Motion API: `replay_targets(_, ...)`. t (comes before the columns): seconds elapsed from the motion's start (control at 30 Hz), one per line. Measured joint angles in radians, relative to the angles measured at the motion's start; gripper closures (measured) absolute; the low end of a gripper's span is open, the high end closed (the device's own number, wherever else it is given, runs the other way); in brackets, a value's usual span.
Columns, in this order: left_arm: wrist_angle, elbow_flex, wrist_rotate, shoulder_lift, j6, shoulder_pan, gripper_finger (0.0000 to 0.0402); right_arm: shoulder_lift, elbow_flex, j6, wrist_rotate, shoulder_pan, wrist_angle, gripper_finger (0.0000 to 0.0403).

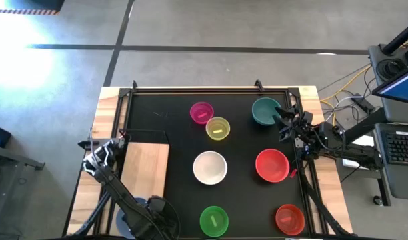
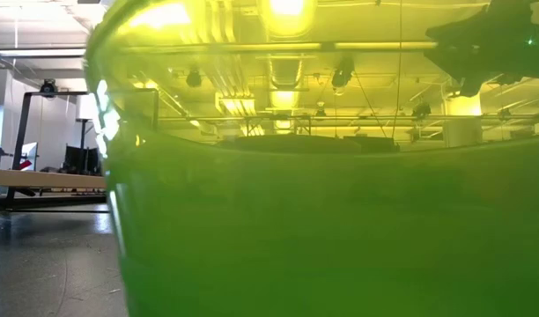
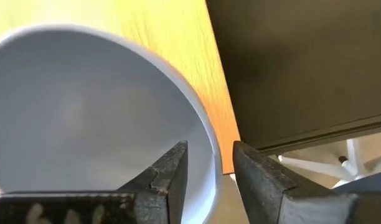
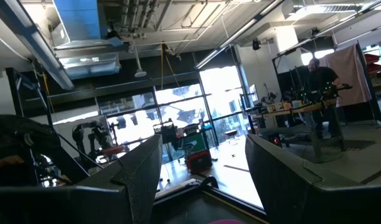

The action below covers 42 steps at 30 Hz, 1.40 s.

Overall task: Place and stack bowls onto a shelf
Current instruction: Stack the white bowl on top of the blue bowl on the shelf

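The grey-blue bowl sits at the near end of the light wooden shelf, mostly hidden under my left arm in the high view. My left gripper is open around its rim. Magenta, yellow, teal-green, white, two red and bright green bowls stand on their bases on the black mat. My right gripper hovers open by the teal-green bowl's right rim. My left gripper straddles the grey-blue bowl's rim without gripping it, one finger inside the bowl and the other outside. The fingers come from above, slanting. I cannot tell whether the bowl is lifted or rests on something.
The black mat covers most of the table, inside a dark frame. The bright green bowl fills the low view. Bare shelf wood lies beyond the grey-blue bowl. A person stands far off in the room.
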State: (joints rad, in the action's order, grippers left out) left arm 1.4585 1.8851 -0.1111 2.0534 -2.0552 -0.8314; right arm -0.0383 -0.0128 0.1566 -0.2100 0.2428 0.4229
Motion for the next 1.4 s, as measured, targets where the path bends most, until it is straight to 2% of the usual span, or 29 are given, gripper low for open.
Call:
replay_targets(0.23,0.082,0.049,0.027,-0.005,0.000,0.003,0.0287,0.000,0.000,0.000,0.000,0.000,0.000,0.0183)
replay_targets(0.5,0.112,0.167,0.111,-0.006,0.003,0.012,0.0287,0.000,0.000,0.000,0.000,0.000,0.000,0.0183)
replay_targets(0.63,0.113,0.182,0.172,-0.008,0.020,0.026,0.0287,0.000,0.000,0.000,0.000,0.000,0.000,0.0184)
replay_targets(0.83,0.113,0.182,0.218,-0.008,0.196,0.102,0.0287,0.000,0.000,0.000,0.000,0.000,0.000,0.0183)
replay_targets(1.03,0.109,0.182,0.253,-0.008,0.459,0.218,0.0287,0.000,0.000,0.000,0.000,0.000,0.000,0.0184)
replay_targets(1.4,-0.010,0.170,0.404,-0.006,0.936,0.382,0.0287,0.000,0.000,0.000,0.000,0.000,0.000,0.0183)
